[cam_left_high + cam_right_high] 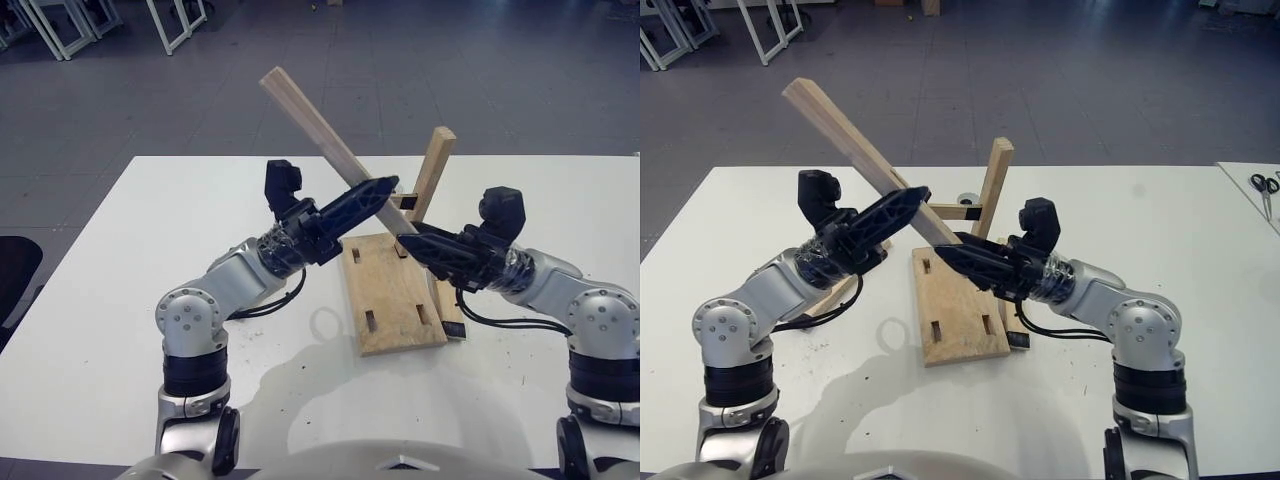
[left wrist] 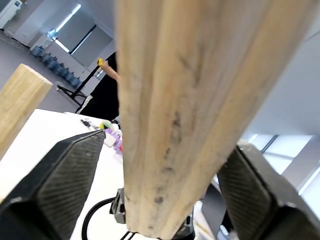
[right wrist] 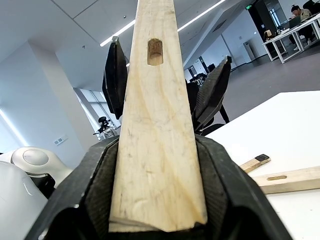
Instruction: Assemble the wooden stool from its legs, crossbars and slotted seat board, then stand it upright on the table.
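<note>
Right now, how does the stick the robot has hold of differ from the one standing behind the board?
The held leg is clamped in the right gripper's jaws and slants toward the robot's left; the standing leg is ungripped and leans slightly right. The standing leg carries a crossbar; the held leg none. Both are pale wood.

- Left arm, right arm: silver-grey housings, round screw-ringed joint covers.
- Cables: black, looped under the forearms.
- Left end effector, right end effector: black.
</note>
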